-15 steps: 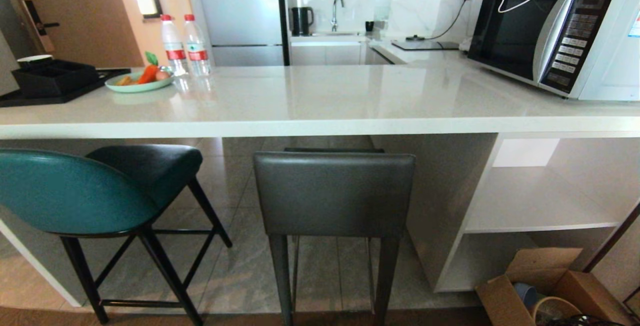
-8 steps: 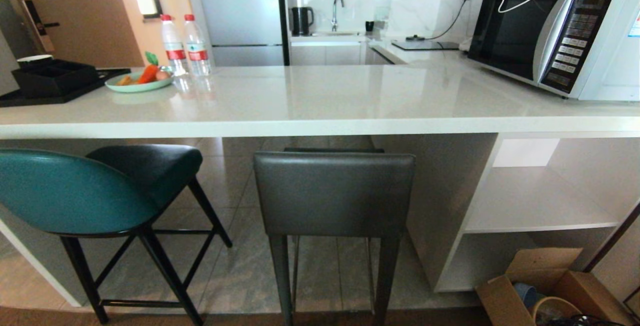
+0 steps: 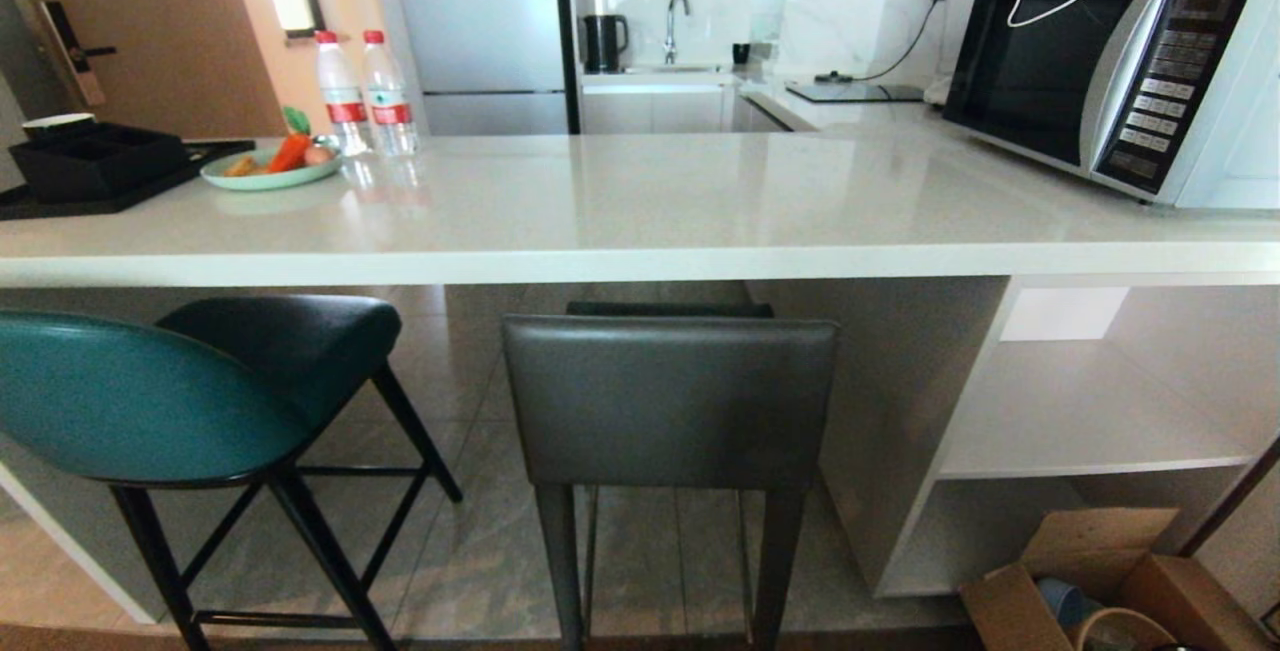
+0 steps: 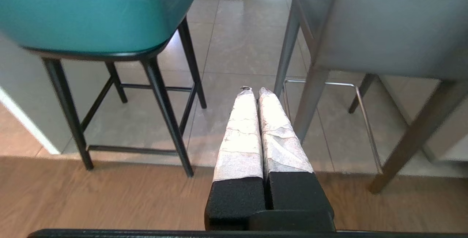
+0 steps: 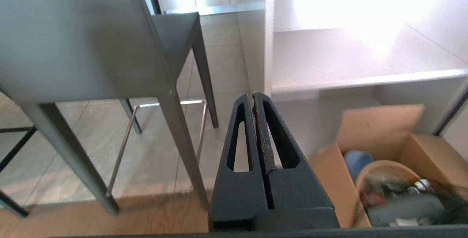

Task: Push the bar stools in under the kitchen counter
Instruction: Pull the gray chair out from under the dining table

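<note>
On the left the teal stool (image 3: 150,396) stands angled, its back out in front of the kitchen counter (image 3: 640,261) while its seat reaches just under the slab edge; the left gripper (image 4: 255,91) hangs low between the two stools, fingers clenched together on nothing. In the middle the dark-grey stool (image 3: 668,396) sits square to the counter, its seat tucked below the edge, its back proud of it. To the right the right gripper (image 5: 253,97) hovers beside that stool's leg, pressed closed and empty, near the cardboard box (image 3: 1090,571). Since half a second ago the whole scene has slid down and grown slightly; the robot is closing in, so pushing looks about to begin.
</note>
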Controlling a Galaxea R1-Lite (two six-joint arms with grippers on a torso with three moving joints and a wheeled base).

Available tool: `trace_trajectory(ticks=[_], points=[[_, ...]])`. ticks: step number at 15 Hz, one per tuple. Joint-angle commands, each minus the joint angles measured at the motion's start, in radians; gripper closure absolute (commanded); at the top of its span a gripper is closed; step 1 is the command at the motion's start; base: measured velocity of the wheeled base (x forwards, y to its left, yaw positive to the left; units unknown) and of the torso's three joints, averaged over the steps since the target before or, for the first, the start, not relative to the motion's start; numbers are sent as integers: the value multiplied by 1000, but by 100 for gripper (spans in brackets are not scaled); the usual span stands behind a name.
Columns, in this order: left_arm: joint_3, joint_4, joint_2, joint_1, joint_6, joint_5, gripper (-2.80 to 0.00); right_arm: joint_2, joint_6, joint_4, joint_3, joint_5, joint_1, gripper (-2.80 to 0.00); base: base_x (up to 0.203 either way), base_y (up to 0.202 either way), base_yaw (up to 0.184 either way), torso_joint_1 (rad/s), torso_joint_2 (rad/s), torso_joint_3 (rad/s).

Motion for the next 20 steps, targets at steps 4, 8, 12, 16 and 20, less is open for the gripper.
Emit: trace_trajectory(ticks=[4,8,12,16,20], points=[[0,0,0,0,0,1,0,2,0,-1,5,0,0,0,182,0,1,5,2,0],[0,0,0,0,-1,1,0,2,0,-1,5,0,0,0,16,0,1,5,1,0],[0,0,0,0,-2,1,0,2,0,-1,5,0,0,0,0,0,0,0,0,0],[-5,9,0,0,50,-11,0,0,-59,1,6,11,0,0,0,0,0,0,0,0],[-153,23,141,-3,-18,-71,0,39,-66,14,-53,5,0,0,0,0,0,0,0,0]])
